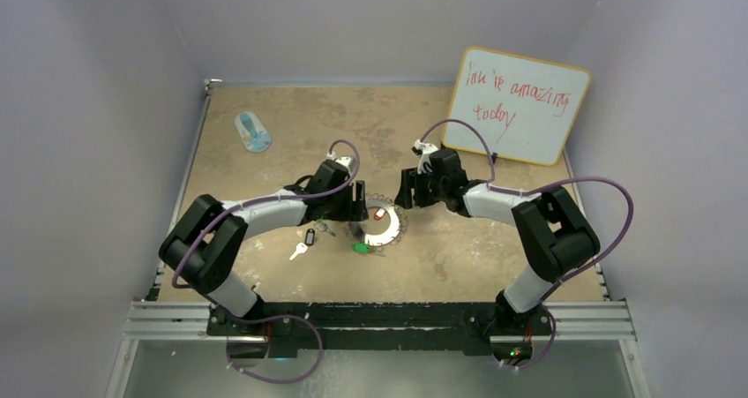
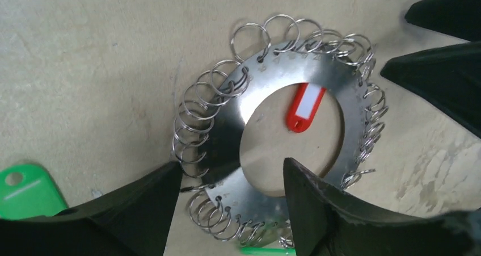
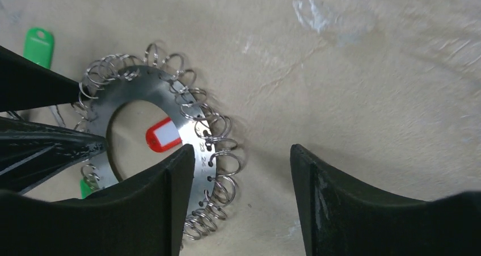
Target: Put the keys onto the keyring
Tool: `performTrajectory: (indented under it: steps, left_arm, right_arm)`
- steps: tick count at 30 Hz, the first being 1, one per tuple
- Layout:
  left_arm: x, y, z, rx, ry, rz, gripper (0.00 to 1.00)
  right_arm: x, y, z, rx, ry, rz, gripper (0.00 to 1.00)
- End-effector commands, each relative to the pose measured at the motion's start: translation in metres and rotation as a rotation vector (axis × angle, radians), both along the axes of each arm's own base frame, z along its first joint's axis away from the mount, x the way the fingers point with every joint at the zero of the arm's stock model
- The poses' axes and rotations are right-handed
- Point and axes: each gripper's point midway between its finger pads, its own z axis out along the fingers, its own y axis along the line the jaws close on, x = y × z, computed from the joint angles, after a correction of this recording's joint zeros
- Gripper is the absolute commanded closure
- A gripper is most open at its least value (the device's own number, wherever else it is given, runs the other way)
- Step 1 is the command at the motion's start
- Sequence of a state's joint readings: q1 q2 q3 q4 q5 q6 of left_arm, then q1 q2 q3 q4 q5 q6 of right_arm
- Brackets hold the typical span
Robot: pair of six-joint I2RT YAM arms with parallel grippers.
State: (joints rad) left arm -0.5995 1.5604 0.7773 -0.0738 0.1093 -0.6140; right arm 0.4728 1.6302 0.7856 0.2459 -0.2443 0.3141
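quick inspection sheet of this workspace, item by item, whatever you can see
surface: tan tabletop, scuffed with pale patches
job's things: keyring flat on the table; red-tagged key inside its hole; green-tagged key by its rim; black-tagged key apart, to the left
clutter: blue-and-white oval object far left; whiteboard propped far right
grippers: left gripper open, straddling the ring's band; right gripper open, one finger over the ring's rim
cables: purple cables looped along both arms
surroundings: grey walls; metal rail at near edge
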Motion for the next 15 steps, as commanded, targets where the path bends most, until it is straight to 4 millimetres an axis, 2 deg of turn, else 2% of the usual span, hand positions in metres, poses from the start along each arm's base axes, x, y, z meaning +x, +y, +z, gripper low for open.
performTrajectory:
  steps: [1, 6, 9, 13, 15]
  left_arm:
    - [0.000, 0.005, -0.019, 0.183, -0.001, -0.011, 0.38]
    - [0.009, -0.023, -0.021, 0.192, -0.029, -0.080, 0.54]
    - [0.023, -0.043, -0.020, 0.186, -0.054, -0.131, 0.61]
    - [0.039, -0.067, -0.014, 0.176, -0.096, -0.174, 0.64]
    - [0.047, -0.072, -0.008, 0.185, -0.130, -0.175, 0.64]
  right_arm:
    - [-0.014, 0.000, -0.012, -0.023, 0.053, 0.020, 0.39]
    - [-0.040, 0.001, -0.019, 0.038, 0.110, 0.040, 0.61]
    - [-0.059, -0.003, -0.021, 0.069, 0.146, 0.023, 0.79]
    - [-0.085, -0.013, -0.023, 0.102, 0.197, -0.018, 0.80]
    - [-0.090, -0.020, -0.017, 0.099, 0.190, -0.051, 0.74]
